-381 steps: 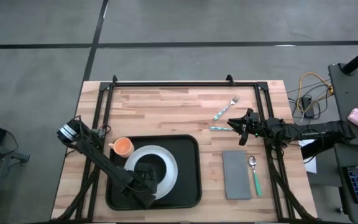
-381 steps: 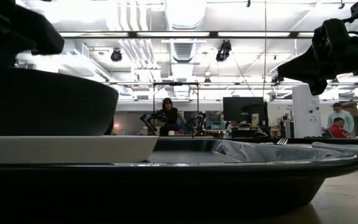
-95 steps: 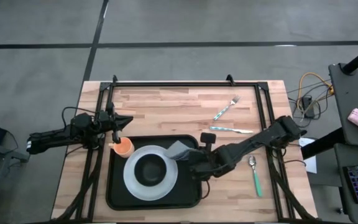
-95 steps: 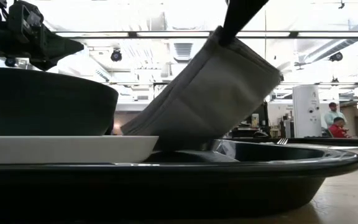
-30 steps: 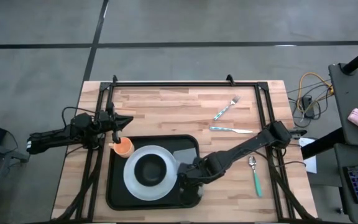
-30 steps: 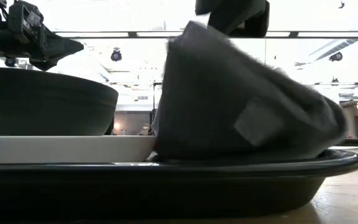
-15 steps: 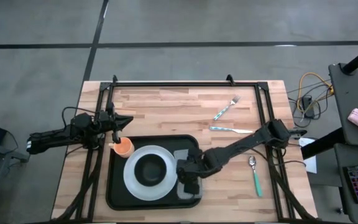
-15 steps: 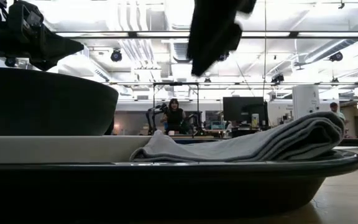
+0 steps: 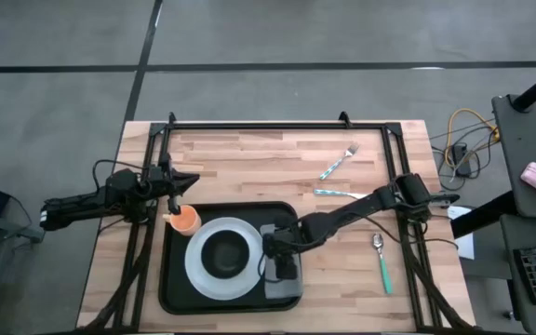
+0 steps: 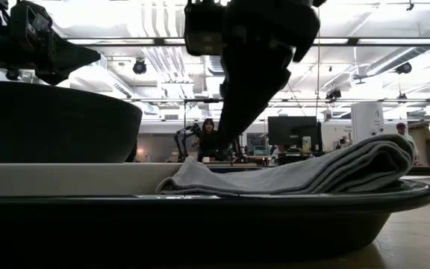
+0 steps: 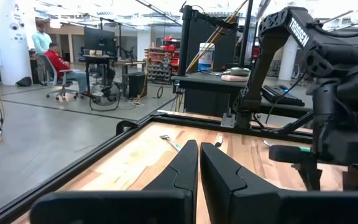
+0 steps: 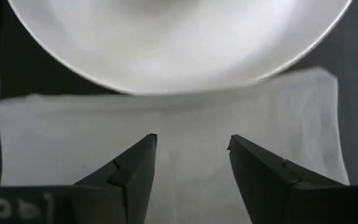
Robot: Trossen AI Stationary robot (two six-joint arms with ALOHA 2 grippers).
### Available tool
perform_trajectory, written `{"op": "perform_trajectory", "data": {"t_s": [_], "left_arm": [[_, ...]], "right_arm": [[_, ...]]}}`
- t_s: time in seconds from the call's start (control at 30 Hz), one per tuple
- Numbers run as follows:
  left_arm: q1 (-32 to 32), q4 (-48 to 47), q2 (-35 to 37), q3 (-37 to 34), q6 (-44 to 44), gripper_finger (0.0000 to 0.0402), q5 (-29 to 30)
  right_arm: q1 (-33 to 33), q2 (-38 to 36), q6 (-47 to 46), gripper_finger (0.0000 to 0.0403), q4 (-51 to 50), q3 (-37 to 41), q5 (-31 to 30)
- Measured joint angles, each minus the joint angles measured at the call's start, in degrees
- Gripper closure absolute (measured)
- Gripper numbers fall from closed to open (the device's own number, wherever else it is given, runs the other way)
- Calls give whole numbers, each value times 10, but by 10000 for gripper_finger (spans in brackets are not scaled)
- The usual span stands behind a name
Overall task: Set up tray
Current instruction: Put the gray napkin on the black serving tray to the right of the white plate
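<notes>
The black tray [image 9: 167, 279] holds a white plate [image 9: 196, 276] with a black bowl [image 9: 223, 253] on it. A grey napkin [image 9: 285, 277] lies flat in the tray's right part, beside the plate, and shows folded in the low view [image 10: 304, 175]. My right gripper [image 12: 191, 155] hovers open just above the napkin [image 12: 166, 155], fingers pointing down, next to the plate's rim [image 12: 179, 37]. My left gripper [image 11: 199, 162] waits shut above the table left of the tray's far corner, by an orange cup [image 9: 185, 220].
On the bare wood right of the tray lie a fork [image 9: 340, 160], a knife [image 9: 342, 194] and a green-handled spoon [image 9: 381, 256]. Black frame rails [image 9: 268, 124] run along the far edge and both sides.
My right gripper has let go of the napkin. The napkin, bunched up and standing under the gripper a second ago, has dropped and now lies flat in the tray beside the plate. The gripper stays above it.
</notes>
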State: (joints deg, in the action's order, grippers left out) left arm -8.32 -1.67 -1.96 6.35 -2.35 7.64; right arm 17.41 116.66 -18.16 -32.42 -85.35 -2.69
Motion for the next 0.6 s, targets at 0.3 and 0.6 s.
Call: {"op": "perform_trajectory", "data": {"t_s": [0.3, 0.6], "left_arm": [[0, 0, 0, 0, 0, 402, 0], [0, 0, 0, 0, 0, 402, 0]], "right_arm": [[0, 0, 19, 314, 44, 31, 17], [-2, 2, 31, 393, 88, 69, 58]]}}
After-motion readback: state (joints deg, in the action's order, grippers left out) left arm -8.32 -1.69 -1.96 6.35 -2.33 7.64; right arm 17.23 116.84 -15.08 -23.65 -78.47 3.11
